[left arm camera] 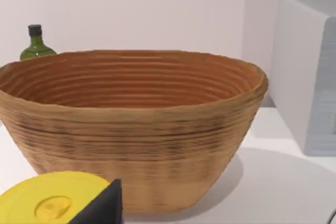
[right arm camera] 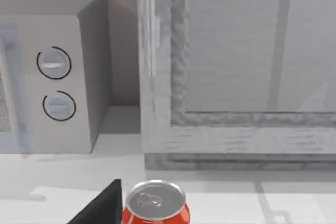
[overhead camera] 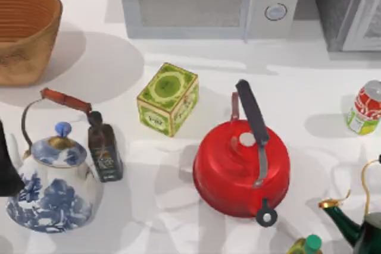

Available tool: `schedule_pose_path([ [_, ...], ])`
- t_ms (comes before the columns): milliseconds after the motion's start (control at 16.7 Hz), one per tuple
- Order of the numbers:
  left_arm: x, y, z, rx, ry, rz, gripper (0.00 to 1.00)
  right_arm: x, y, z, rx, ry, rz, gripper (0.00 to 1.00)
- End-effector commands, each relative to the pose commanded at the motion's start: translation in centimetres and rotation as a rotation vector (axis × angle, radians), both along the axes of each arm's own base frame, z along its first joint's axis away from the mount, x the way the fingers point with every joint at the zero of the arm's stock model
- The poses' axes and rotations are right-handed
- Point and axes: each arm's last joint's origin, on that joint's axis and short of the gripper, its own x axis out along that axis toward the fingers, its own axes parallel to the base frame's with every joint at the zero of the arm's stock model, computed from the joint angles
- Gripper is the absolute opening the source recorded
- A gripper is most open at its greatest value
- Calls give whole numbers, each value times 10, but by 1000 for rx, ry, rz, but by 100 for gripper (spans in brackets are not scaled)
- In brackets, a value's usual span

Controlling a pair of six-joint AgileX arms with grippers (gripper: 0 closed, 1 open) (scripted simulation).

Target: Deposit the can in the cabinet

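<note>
The can (overhead camera: 364,107), red, white and lime-green with a silver top, stands upright at the table's right edge. In the right wrist view the can (right arm camera: 155,203) is close below the camera, beside a dark part of my right gripper (right arm camera: 102,207). Behind it stands the cabinet (right arm camera: 236,51) with its light grey framed door closed. From above, the cabinet (overhead camera: 348,10) fills the back right corner, its side dark and speckled. A dark piece of my left arm (overhead camera: 6,165) shows at the left edge, and my left gripper (left arm camera: 102,208) points at the basket.
Left of the cabinet is a pale microwave (overhead camera: 202,1). A wicker basket (overhead camera: 24,28) stands back left. A green tea tin (overhead camera: 168,98), red kettle (overhead camera: 241,165), blue-white teapot (overhead camera: 53,185), dark bottle (overhead camera: 104,150) and green teapot (overhead camera: 357,230) crowd the table.
</note>
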Motion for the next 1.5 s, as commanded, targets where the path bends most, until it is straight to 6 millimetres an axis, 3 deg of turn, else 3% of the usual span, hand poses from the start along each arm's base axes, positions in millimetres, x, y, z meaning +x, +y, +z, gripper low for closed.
schedule_pose_path([
  [240,0,0,0,0,0,0,100,1,0,6,4,9,2,100],
  [480,0,0,0,0,0,0,100,9,1,33,42,55,13,100],
  [660,0,0,0,0,0,0,100,30,3,56,87,133,25,100],
  [840,0,0,0,0,0,0,100,66,8,67,121,261,30,100],
  [1020,0,0,0,0,0,0,100,109,16,55,125,427,22,100],
  [1200,0,0,0,0,0,0,100,143,27,26,93,600,6,100],
  [1500,0,0,0,0,0,0,100,164,40,-16,13,779,-10,100],
])
